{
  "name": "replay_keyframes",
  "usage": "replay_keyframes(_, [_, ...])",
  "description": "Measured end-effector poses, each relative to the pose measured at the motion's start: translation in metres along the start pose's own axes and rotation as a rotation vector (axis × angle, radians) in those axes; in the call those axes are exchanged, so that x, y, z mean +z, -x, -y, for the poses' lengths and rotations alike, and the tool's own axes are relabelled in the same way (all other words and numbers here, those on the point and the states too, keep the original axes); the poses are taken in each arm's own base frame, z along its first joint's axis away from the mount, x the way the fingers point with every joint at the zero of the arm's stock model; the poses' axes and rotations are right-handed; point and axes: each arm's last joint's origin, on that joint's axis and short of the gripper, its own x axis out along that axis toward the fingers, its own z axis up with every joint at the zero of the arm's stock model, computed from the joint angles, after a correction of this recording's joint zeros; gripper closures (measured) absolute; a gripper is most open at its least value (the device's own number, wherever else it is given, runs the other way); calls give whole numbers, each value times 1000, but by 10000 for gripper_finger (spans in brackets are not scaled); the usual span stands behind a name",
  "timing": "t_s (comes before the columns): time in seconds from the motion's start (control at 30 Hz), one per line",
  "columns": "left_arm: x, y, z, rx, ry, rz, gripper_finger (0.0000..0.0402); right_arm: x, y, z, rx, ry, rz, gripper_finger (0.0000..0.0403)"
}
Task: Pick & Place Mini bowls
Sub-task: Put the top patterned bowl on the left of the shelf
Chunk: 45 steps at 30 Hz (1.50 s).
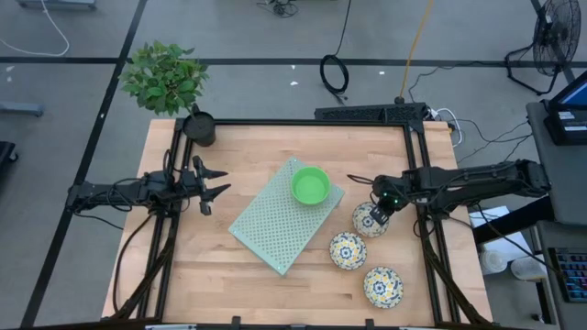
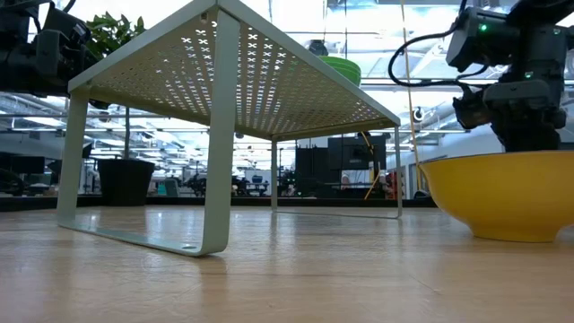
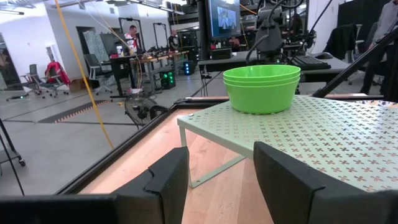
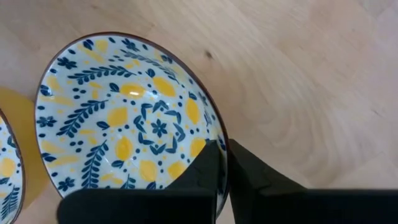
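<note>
A stack of bright green mini bowls [image 1: 310, 185] [image 3: 261, 87] stands on the far right part of the pale green perforated stand [image 1: 271, 225]. Three floral mini bowls sit on the wood to the stand's right: one [image 1: 370, 220] under my right gripper [image 1: 378, 211], and two nearer ones [image 1: 348, 249] [image 1: 382, 286]. My right gripper [image 4: 225, 149] points down at the first floral bowl [image 4: 124, 118], shut on its rim. My left gripper [image 1: 213, 183] [image 3: 221, 168] hovers open, left of the stand, touching nothing. My right gripper has the floral bowl's rim [image 4: 219, 134] between its two fingers, one finger [image 4: 208, 171] inside the bowl and the other [image 4: 252, 177] outside. The fingers come from above, pointing down. The bowl is upright; I cannot tell whether it is lifted off the table.
A black plant pot [image 1: 199, 126] with a leafy plant stands at the table's far left corner. The stand [image 2: 224, 72] rises on legs, with open space beneath. In the low view a yellow bowl wall [image 2: 502, 202] sits close on the right. Bare wood lies near the front edge.
</note>
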Motion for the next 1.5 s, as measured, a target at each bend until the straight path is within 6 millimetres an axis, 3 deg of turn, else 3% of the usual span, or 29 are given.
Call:
replay_keyframes(0.23, [0, 0, 0, 0, 0, 0, 220, 2, 0, 2, -72, 20, 74, 399])
replay_keyframes(0.53, [0, 0, 0, 0, 0, 0, 220, 20, 3, -3, -198, 64, 392, 402])
replay_keyframes(0.97, [0, 0, 0, 0, 0, 0, 220, 36, 10, -12, -251, 174, 631, 403])
replay_keyframes(1.5, [0, 0, 0, 0, 0, 0, 220, 51, 19, -18, -283, 321, 781, 403])
